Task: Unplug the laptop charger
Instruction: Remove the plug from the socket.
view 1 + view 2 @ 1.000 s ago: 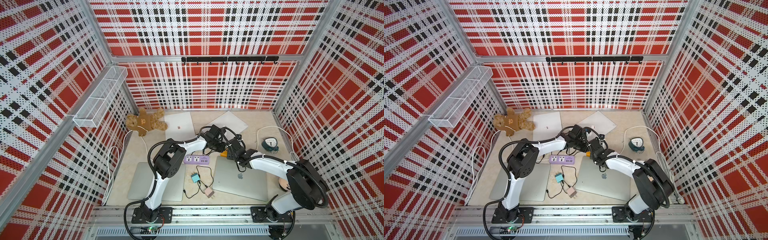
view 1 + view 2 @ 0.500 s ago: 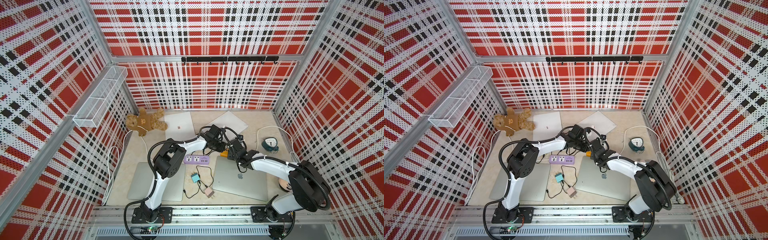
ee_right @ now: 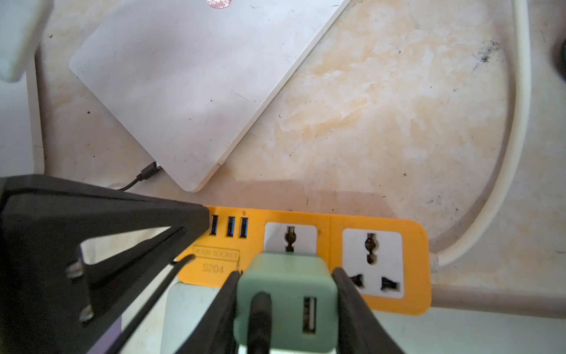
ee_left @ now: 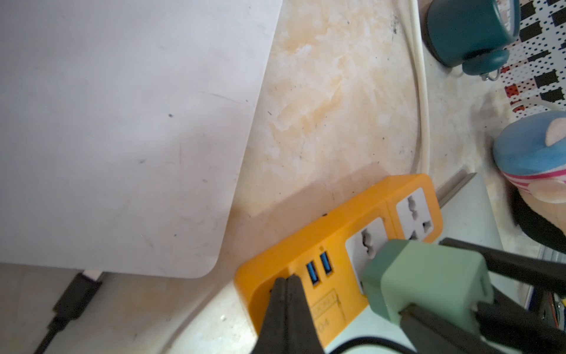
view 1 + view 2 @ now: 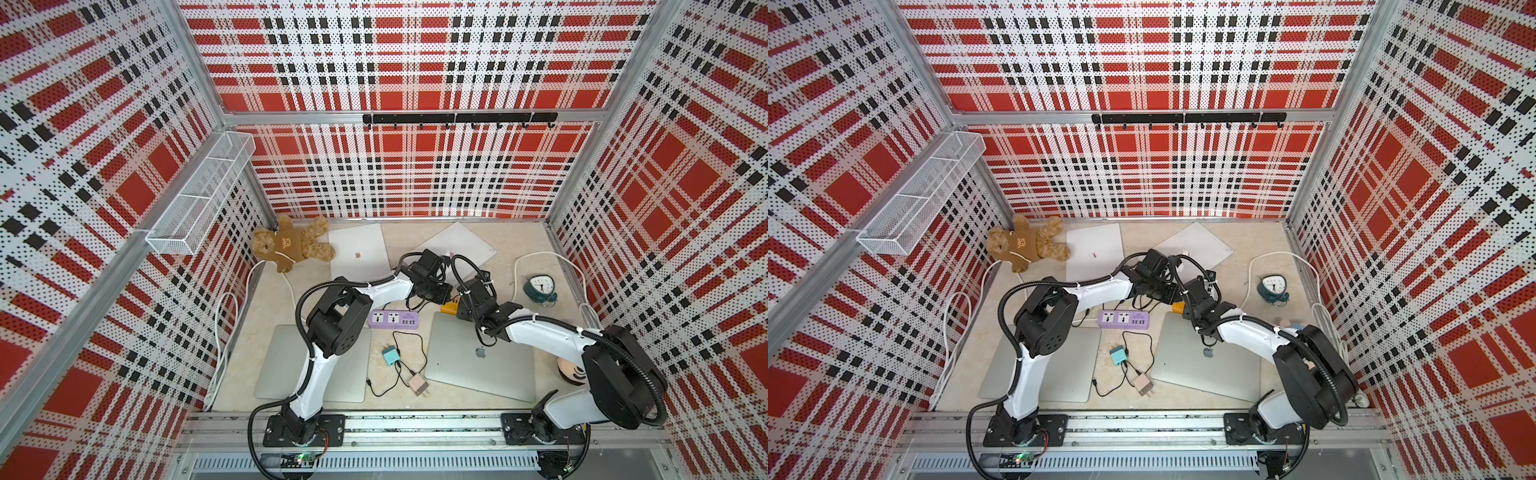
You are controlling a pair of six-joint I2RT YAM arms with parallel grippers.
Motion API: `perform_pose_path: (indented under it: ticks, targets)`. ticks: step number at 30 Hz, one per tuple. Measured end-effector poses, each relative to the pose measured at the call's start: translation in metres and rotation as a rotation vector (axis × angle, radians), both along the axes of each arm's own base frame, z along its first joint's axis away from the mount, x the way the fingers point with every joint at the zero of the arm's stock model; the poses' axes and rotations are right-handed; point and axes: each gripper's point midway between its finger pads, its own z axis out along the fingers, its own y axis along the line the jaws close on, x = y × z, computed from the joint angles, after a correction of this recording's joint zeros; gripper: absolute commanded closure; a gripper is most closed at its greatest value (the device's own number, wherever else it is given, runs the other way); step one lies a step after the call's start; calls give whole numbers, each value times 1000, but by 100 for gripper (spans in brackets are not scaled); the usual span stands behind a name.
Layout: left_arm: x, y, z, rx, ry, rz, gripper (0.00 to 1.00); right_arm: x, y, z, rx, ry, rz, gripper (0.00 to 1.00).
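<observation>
A green charger (image 3: pixel 288 294) sits in a socket of the orange power strip (image 3: pixel 329 245), with a black cable leaving its back. My right gripper (image 3: pixel 286 274) is shut on the charger, one finger on each side. The charger (image 4: pixel 428 275) also shows in the left wrist view. My left gripper (image 4: pixel 286 280) is shut, with its tips pressed on the USB end of the orange strip (image 4: pixel 337 233). In both top views the two grippers meet over the strip (image 5: pixel 449 307) (image 5: pixel 1178 307) at mid table. A white laptop (image 3: pixel 199 92) lies beyond it with a black connector (image 3: pixel 150 170) at its edge.
A purple power strip (image 5: pixel 393 320), a teal adapter (image 5: pixel 390 356) and a pink adapter (image 5: pixel 418 384) with black cables lie in front. Silver laptops (image 5: pixel 482 361) (image 5: pixel 282 365) flank them. A teal alarm clock (image 5: pixel 540 289), a white cable (image 3: pixel 517 122) and a teddy bear (image 5: pixel 291 245) lie further back.
</observation>
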Motion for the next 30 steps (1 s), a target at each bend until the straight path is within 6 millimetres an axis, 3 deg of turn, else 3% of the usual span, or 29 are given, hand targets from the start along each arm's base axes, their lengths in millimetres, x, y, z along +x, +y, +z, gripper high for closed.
perform_pose_path:
  ticks: [10,30]
  targets:
    - [1,-1,0,-5,-3,1,100,3,5,1,-121,31,23,68]
    - [1,-3,-1,-22,-8,-6,100,0,0,4,-47,22,10,68]
